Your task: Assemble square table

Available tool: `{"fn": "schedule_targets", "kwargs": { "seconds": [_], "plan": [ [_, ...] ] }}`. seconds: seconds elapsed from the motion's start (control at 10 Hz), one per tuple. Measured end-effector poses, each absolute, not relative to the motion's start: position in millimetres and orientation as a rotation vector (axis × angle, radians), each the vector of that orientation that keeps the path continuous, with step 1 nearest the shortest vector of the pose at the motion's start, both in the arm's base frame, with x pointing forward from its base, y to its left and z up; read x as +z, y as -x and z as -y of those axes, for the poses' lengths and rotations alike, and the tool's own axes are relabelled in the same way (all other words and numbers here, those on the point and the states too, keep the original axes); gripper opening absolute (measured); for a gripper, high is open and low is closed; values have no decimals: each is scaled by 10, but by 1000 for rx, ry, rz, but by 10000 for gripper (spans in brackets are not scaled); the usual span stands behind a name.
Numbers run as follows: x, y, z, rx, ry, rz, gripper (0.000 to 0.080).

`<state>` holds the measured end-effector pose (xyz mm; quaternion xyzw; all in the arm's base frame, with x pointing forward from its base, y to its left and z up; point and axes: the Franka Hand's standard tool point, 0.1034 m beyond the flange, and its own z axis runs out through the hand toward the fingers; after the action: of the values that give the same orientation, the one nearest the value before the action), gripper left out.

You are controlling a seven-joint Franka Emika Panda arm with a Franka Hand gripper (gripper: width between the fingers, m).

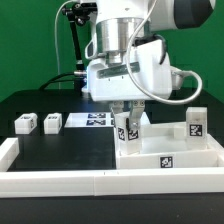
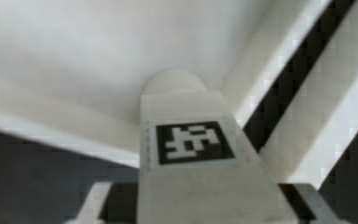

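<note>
My gripper [image 1: 128,118] is shut on a white leg block [image 1: 127,130] and holds it upright over the near-left corner of the square tabletop slab [image 1: 190,150] on the exterior view's right. In the wrist view the leg [image 2: 194,140] with its black marker runs out from between the fingers [image 2: 114,205], its tip over the slab's white surface [image 2: 87,80] next to the raised rim. A second leg [image 1: 195,124] stands at the slab's far right. Two more legs [image 1: 24,123] [image 1: 51,122] lie on the black table at the left.
The marker board [image 1: 95,120] lies flat behind the gripper, between the loose legs and the slab. A long low white barrier wall [image 1: 60,180] runs along the front and up the left side. A black stand [image 1: 75,45] rises at the back.
</note>
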<state>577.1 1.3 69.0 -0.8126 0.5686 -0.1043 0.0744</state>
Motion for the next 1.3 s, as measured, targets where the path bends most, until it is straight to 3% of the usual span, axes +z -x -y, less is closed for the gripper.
{"fn": "schedule_targets", "kwargs": {
  "seconds": [0.7,1.3],
  "plan": [
    [708,-5779,28,-279,2086,-2079,300],
    [709,-5706,95,-241,1373,-2527,310]
  ]
}}
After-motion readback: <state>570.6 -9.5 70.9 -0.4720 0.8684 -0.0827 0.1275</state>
